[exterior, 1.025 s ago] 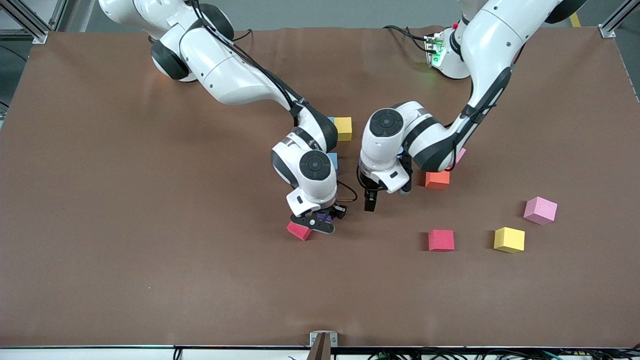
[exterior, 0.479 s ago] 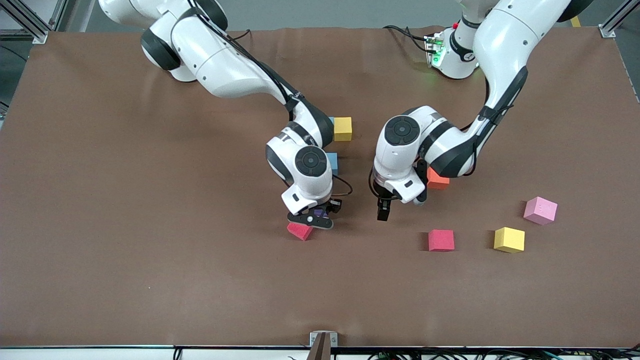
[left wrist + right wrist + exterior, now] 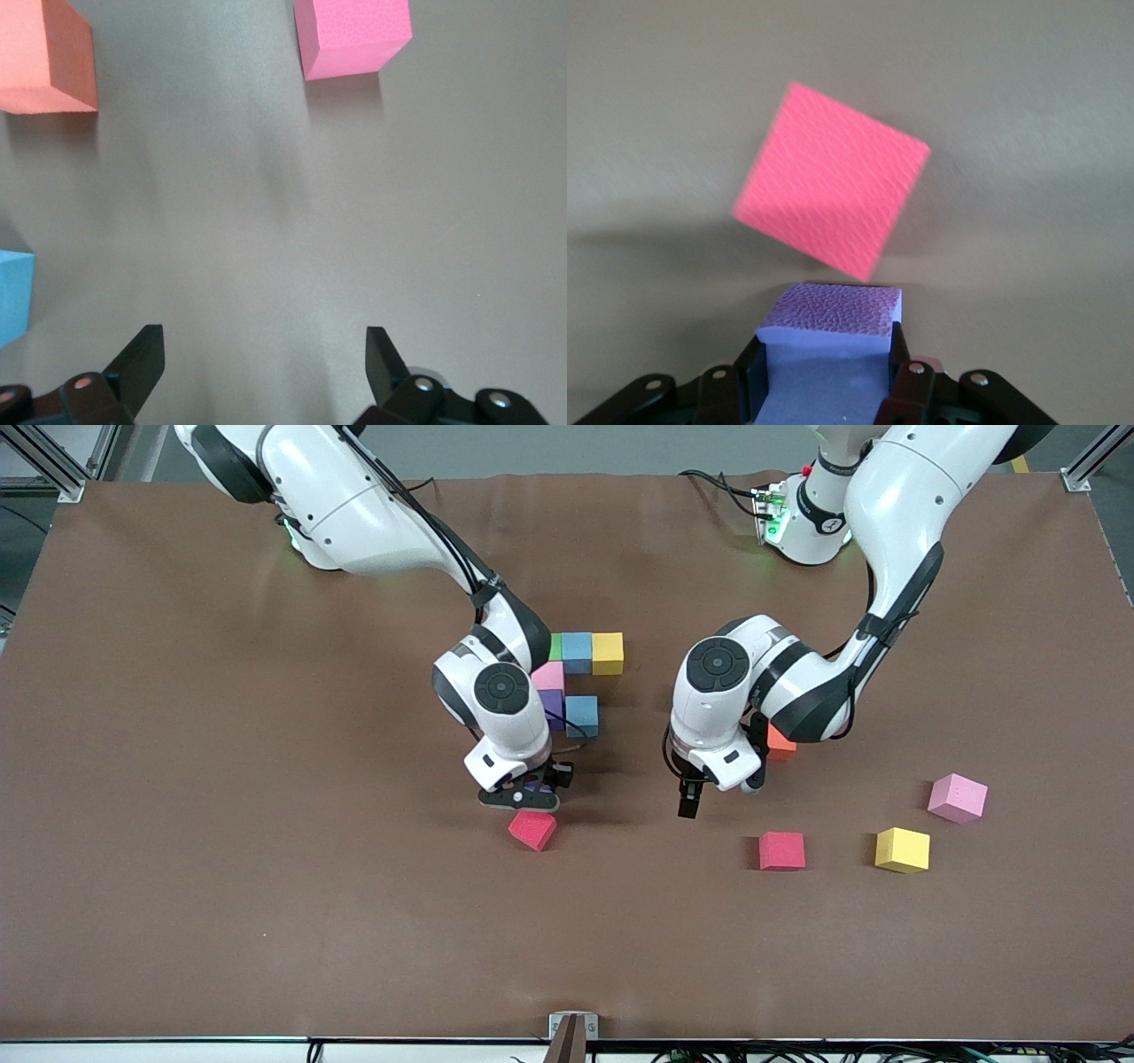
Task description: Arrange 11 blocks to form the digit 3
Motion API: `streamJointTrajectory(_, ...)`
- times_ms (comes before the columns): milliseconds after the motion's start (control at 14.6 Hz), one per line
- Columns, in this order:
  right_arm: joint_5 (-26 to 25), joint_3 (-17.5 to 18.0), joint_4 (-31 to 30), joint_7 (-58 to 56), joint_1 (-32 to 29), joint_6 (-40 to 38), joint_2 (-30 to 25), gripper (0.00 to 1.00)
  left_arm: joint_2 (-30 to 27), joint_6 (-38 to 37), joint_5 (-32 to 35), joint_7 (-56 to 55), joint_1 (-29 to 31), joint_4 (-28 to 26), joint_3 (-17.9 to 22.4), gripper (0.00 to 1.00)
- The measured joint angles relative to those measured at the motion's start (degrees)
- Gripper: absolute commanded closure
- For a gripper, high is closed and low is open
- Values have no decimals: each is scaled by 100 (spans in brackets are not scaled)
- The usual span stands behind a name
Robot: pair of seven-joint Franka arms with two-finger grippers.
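The right gripper [image 3: 521,793] is up over the brown table [image 3: 221,797], and its two fingers are squeezed tight on a small purple foam cube [image 3: 833,341]. Just below it, a red foam cube [image 3: 532,830] lies on the table, turned like a diamond. The left gripper [image 3: 264,359] hangs over a bare patch of table with its fingers spread wide apart and nothing between them. The start of the blocky digit 3 sits in the middle of the table, farther from the front camera than the right gripper. It has a row of a green foam cube [image 3: 555,646], a light blue foam cube [image 3: 577,652] and a yellow foam cube [image 3: 608,653] touching side by side. Under the green one come a pink foam cube [image 3: 549,677] and another purple cube [image 3: 555,710], with a second light blue cube [image 3: 582,716] beside that purple one. An orange foam cube [image 3: 780,740] peeks out by the left arm. Toward the left arm's end of the table lie three loose cubes, apart from each other: another red cube [image 3: 781,850], another yellow cube [image 3: 902,849] and another pink cube [image 3: 957,797].
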Motion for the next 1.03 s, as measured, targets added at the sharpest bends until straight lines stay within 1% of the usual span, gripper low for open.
streamJointTrajectory(205, 0, 520, -340, -57, -413, 188, -168, 98, 0, -81, -7, 12, -1, -5, -1, 0)
streamJointTrajectory(342, 0, 760, -515, -148, -636, 409, -187, 98, 0, -158, -30, 13, 6, -10, -1, 0)
streamJointTrajectory(547, 0, 822, -720, -216, -686, 576, -187, 98, 0, -219, -43, 13, 96, -12, -15, 0)
streamJointTrajectory(820, 0, 876, -755, -229, -686, 601, -190, 98, 0, -423, -47, 239, 177, -21, -47, 0)
streamJointTrajectory(1025, 0, 945, -849, -230, -688, 699, -218, 98, 1, -542, -129, 431, 178, -159, -73, 1)
